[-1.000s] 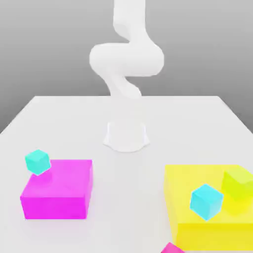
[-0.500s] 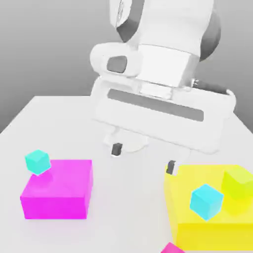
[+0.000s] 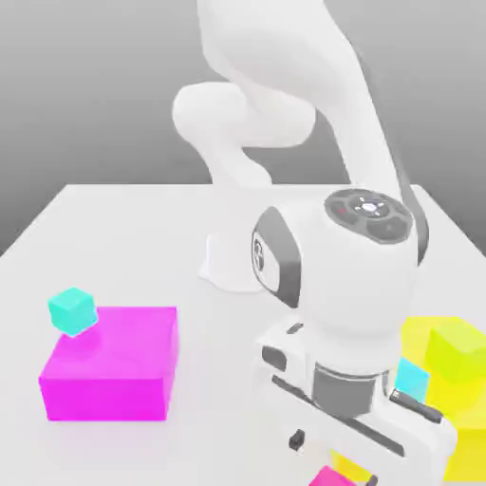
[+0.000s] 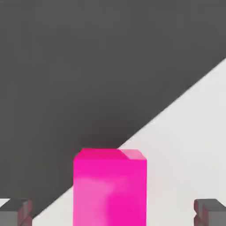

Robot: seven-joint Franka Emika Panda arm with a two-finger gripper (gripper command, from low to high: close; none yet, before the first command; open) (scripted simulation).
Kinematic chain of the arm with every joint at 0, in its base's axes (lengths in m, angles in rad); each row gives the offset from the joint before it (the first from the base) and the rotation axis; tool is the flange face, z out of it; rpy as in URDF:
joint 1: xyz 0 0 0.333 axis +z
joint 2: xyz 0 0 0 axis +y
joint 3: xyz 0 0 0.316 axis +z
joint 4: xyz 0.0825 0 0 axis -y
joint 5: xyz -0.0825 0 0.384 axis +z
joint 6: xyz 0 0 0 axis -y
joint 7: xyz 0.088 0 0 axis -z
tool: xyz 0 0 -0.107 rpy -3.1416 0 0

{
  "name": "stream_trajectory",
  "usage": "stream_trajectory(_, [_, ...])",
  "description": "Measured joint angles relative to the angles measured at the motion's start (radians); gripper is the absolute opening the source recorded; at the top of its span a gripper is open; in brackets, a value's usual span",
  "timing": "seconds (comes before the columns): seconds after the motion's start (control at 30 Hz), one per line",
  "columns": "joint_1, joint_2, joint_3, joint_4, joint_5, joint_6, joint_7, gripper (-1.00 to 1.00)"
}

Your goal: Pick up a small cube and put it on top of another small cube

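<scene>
pink cube (image 3: 332, 476): bottom edge of exterior view, on worktop (image 3: 133, 228) | gripper (image 3: 334, 460): wide open, either side of cube, holding nothing | handling: looks light, hard, smooth; pinch two flat sides

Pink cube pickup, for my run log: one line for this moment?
gripper: open | pink cube: on table, between fingertips, not gripped | phase: pre-grasp

Bright, even, diffuse light, without glare. Soft, faint shadows only: a pale one beneath the cyan cube (image 3: 72, 310) on the magenta block (image 3: 111, 363). Slight softness throughout, edges a little fuzzy. Pink cube (image 4: 110, 187) ahead of the gripper flatly lit, mottled. No edge distortion.
</scene>
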Motion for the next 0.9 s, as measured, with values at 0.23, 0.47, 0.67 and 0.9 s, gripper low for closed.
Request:
stream_trajectory(0.23, [0.022, 0.052, -0.027, 0.012, -0.024, 0.041, 0.019, -1.00])
stream_trajectory(0.47, [0.024, -0.091, 0.023, -0.001, -0.009, -0.108, -0.007, -1.00])
stream_trajectory(0.67, [0.176, -0.098, -0.005, 0.067, -0.191, -0.248, 0.067, -1.00])
stream_trajectory(0.9, [0.261, -0.239, 0.090, 0.050, -0.160, -0.404, -0.048, -1.00])
